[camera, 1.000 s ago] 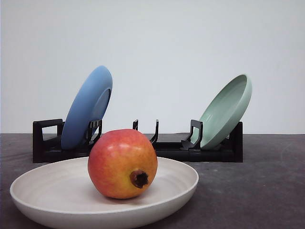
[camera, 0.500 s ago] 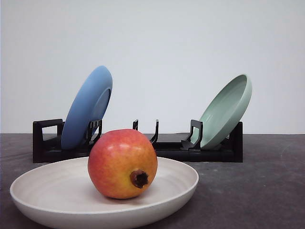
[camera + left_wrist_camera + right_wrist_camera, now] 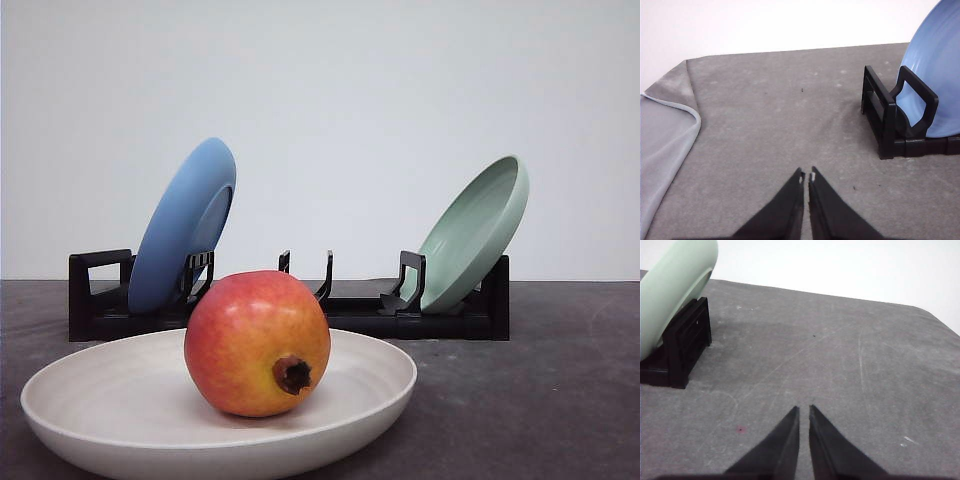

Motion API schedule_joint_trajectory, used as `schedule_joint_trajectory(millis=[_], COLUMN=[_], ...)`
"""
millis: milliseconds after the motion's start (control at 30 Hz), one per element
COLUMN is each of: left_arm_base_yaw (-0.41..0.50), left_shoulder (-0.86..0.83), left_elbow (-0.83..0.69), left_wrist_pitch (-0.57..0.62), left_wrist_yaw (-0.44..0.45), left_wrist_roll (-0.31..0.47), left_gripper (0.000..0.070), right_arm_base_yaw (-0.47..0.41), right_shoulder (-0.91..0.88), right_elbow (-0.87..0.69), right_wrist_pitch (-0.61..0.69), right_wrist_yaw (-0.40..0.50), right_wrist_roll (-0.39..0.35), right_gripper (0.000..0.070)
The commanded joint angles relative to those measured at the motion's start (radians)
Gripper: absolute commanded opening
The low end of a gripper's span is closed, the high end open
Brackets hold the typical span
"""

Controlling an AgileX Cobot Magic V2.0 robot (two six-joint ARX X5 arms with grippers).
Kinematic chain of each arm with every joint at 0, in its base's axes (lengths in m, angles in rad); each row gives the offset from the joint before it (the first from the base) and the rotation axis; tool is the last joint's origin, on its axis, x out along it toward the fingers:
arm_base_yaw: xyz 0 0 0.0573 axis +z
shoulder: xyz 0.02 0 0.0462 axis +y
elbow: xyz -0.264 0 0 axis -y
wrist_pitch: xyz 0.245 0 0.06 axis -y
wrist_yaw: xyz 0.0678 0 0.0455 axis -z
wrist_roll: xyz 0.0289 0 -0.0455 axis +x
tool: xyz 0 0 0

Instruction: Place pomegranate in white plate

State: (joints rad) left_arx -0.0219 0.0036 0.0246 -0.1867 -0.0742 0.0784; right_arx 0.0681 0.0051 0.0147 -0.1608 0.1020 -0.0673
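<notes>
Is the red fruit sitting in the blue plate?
No, the pomegranate sits in the white plate; the blue plate stands in the black rack behind.

Pomegranate resting inside white plate on tabletop; behind, black rack holding tilted blue plate and green plate.

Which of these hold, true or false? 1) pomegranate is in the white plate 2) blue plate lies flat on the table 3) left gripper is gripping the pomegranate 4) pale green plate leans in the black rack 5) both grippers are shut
1) True. The pomegranate sits in the white plate.
2) False. The blue plate stands tilted in the black rack.
3) False. The left gripper is shut on nothing, over bare grey table.
4) True. The pale green plate leans at the rack's right end.
5) True. The right gripper is shut too.
</notes>
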Motion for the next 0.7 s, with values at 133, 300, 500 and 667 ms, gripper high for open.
schedule_joint_trajectory(millis=[133, 300, 500, 667], left_arm_base_yaw=[0.000, 0.000, 0.000, 0.000], left_shoulder=[-0.001, -0.001, -0.001, -0.001], left_elbow=[-0.013, -0.013, -0.013, -0.013], left_wrist_pitch=[0.001, 0.001, 0.001, 0.001], left_wrist_yaw=[0.004, 0.004, 0.004, 0.004], left_wrist_roll=[0.007, 0.007, 0.007, 0.007], left_gripper=[0.0000, 0.0000, 0.0000, 0.0000], right_arm_base_yaw=[0.000, 0.000, 0.000, 0.000], right_shoulder=[-0.002, -0.002, -0.002, -0.002], right_elbow=[-0.005, -0.005, -0.005, -0.005], right_wrist_pitch=[0.003, 0.003, 0.003, 0.003], right_wrist_yaw=[0.003, 0.004, 0.004, 0.004], right_wrist_roll=[0.004, 0.004, 0.004, 0.004], right_gripper=[0.0035, 0.0035, 0.0035, 0.0035])
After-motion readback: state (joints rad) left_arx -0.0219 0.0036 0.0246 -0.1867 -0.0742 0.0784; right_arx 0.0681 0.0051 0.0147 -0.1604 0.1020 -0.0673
